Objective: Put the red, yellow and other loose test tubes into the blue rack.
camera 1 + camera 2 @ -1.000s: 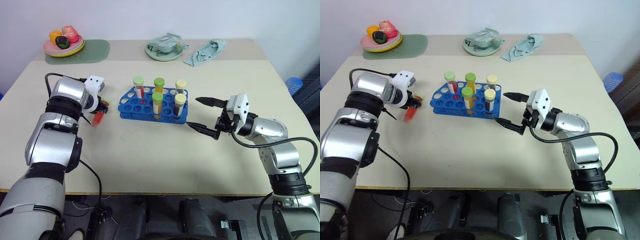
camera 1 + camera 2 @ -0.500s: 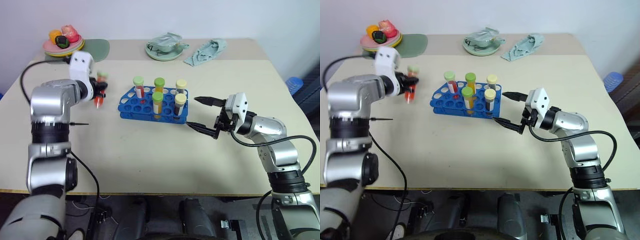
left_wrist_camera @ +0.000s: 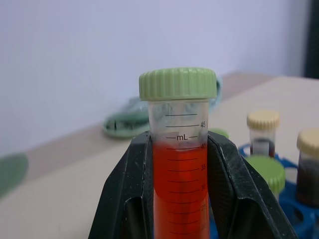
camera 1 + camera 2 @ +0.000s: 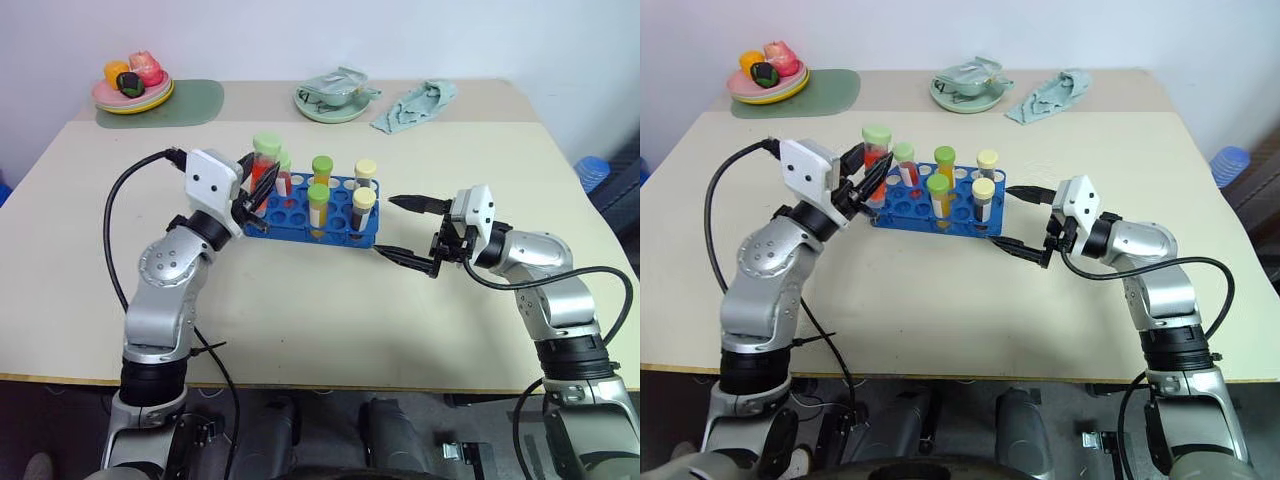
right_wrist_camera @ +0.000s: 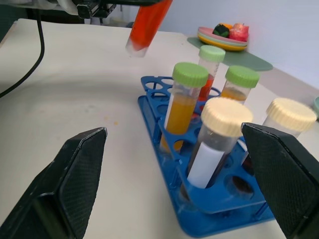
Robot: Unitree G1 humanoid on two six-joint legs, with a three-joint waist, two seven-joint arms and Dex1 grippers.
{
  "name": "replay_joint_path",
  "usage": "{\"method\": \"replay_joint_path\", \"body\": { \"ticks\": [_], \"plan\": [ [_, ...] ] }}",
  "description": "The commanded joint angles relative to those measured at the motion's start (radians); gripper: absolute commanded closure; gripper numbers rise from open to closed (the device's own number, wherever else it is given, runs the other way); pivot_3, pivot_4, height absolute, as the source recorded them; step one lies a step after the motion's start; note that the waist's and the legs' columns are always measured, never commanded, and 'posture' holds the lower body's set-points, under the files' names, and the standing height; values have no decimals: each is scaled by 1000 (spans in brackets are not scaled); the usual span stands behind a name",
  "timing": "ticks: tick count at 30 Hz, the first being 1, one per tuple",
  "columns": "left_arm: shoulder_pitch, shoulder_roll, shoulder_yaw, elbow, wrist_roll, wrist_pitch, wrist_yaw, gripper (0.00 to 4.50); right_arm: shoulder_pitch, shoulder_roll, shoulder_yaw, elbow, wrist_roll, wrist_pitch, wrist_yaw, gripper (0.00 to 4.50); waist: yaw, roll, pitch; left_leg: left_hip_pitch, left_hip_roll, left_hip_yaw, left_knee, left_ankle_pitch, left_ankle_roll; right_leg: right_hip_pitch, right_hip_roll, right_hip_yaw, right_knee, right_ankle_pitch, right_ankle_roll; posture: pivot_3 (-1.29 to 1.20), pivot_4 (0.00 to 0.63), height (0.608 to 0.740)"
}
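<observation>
while left gripper [image 3: 179, 199] clamps 1 red tube [image 3: 180, 164], 5 tubes in 1 blue rack [image 4: 300, 222], right gripper [image 4: 400, 228] agape

We see a clear, glossy plastic red tube [image 3: 180, 189] with a ribbed matt green cap [image 3: 178, 83], pinched between matt black plastic fingers [image 3: 227, 184]. The blue rack [image 5: 209, 199] looks smooth, shiny plastic. The table [image 4: 300, 310] is matt and smooth; the far cloth [image 4: 412, 103] looks soft and crumpled.
</observation>
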Motion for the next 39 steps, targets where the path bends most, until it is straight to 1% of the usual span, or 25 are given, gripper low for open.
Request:
{"method": "replay_joint_path", "body": {
  "ticks": [1,4,9,12,17,26,32,39],
  "plan": [
    [20,-10,-16,103,47,-197,17,3620,2,-15,-37,-20,15,-12,2,70,0,0,0,0,0,0,0,0,0,0,0,0,0,0,0,0,150,740],
    [18,-26,-23,212,66,-323,30,3620,15,-20,-42,-31,18,-10,-1,70,0,0,0,0,0,0,0,0,0,0,0,0,0,0,0,0,150,740],
    [-42,-52,-21,428,71,-493,48,3620,40,-33,-57,-67,23,1,-13,70,0,0,0,0,0,0,0,0,0,0,0,0,0,0,0,0,150,740],
    [-84,-64,-31,531,67,-565,41,3620,49,-38,-64,-107,27,24,-28,70,0,0,0,0,0,0,0,0,0,0,0,0,0,0,0,0,150,740],
    [-132,-82,-44,629,68,-628,41,3620,40,-46,-69,-155,33,71,-55,70,-1,0,0,0,0,0,0,0,0,0,0,0,0,0,0,0,150,740],
    [-108,-104,-61,723,65,-682,21,3620,19,-46,-66,-186,34,122,-85,70,0,0,0,0,0,0,0,0,0,0,0,-1,0,0,0,0,150,740],
    [-92,-127,-72,729,56,-683,-1,3620,20,-48,-66,-168,29,111,-76,70,0,0,0,0,0,0,0,0,0,0,0,-1,0,0,0,0,150,740],
    [-79,-132,-73,731,54,-666,-8,3620,31,-48,-69,-151,25,89,-63,70,0,0,0,0,-1,-1,0,-1,2,0,0,-1,0,0,0,0,150,740]
  ]
}}
